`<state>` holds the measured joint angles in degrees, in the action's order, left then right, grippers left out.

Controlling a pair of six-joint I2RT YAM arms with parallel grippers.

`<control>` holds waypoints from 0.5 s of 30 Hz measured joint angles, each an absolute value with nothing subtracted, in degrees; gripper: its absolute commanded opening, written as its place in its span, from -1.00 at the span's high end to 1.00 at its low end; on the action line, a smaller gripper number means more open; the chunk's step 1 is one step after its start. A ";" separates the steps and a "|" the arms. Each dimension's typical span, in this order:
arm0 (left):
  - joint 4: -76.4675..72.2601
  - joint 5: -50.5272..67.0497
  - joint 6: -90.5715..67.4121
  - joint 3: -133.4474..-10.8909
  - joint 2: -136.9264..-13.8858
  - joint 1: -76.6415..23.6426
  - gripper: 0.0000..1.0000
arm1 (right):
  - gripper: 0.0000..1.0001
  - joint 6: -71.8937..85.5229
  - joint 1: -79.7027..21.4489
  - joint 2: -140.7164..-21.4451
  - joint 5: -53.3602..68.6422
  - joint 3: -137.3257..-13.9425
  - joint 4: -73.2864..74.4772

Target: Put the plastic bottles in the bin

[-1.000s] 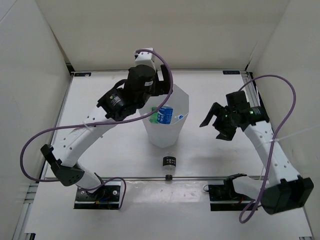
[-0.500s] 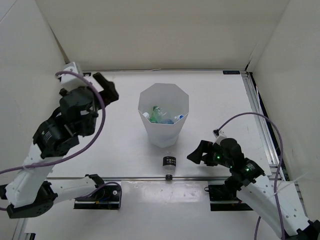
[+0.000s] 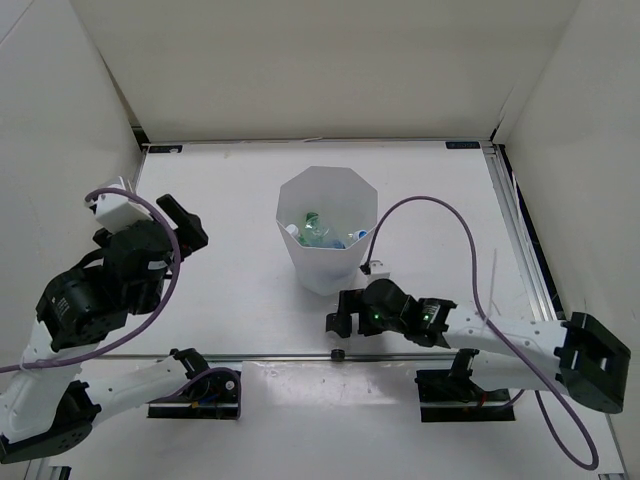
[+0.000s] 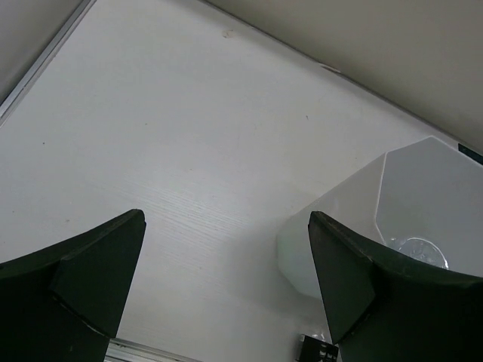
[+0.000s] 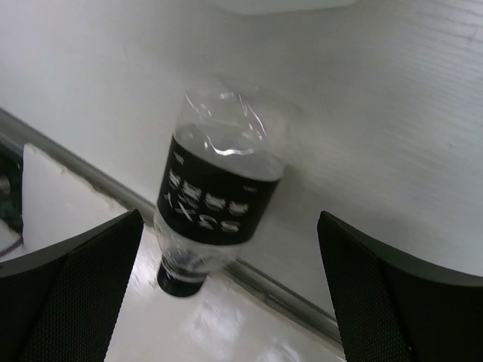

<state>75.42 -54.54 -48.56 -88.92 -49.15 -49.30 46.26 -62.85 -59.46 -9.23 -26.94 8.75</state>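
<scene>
The white faceted bin (image 3: 352,262) stands mid-table. Inside it lie the plastic bottles (image 3: 322,232): a green one, blue-labelled ones and clear plastic, packed too tightly to separate. The bin's rim also shows in the left wrist view (image 4: 392,188). My left gripper (image 3: 188,222) is open and empty, raised left of the bin. My right gripper (image 3: 338,312) is open, low in front of the bin. It points at a small clear bottle with a black white-marked label (image 5: 219,200), which lies between and beyond my open fingers (image 5: 75,286).
The black-labelled bottle's black cap (image 3: 338,354) pokes out at the table's front rail (image 3: 260,355). White walls enclose the table at the back and sides. The right arm's purple cable (image 3: 440,215) arcs over the table right of the bin.
The left arm let a blue-labelled bottle fall into the bin and pulled back to the left. The right arm swung from the right side down to the black-labelled bottle at the front.
</scene>
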 measured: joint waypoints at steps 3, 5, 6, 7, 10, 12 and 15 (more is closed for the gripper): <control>76.09 -54.24 -48.77 -88.92 -49.17 -49.30 -1.00 | -1.00 48.12 -64.99 -63.75 -12.69 -28.84 7.18; 76.38 -54.13 -48.73 -88.92 -49.17 -49.30 -1.00 | -1.00 49.32 -65.47 -66.11 -14.59 -30.11 7.05; 76.42 -53.95 -48.73 -88.92 -49.17 -49.30 -1.00 | -1.00 50.15 -65.63 -67.46 -15.59 -30.92 7.27; 76.49 -53.80 -48.73 -88.92 -49.17 -49.30 -1.00 | -0.95 50.96 -65.67 -68.99 -16.45 -31.86 7.44; 76.55 -53.28 -48.62 -88.92 -49.12 -49.30 -1.00 | -0.53 53.65 -65.69 -73.10 -18.37 -34.28 8.88; 76.58 -53.10 -48.51 -88.92 -49.06 -49.30 -1.00 | -0.28 54.94 -65.73 -74.43 -19.33 -35.33 10.98; 76.60 -52.99 -48.49 -88.92 -48.77 -49.30 -1.00 | -0.04 56.69 -65.76 -74.30 -20.43 -37.26 16.14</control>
<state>76.60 -52.99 -48.49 -88.92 -48.77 -49.30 56.69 -65.76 -74.30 -20.43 -37.26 16.14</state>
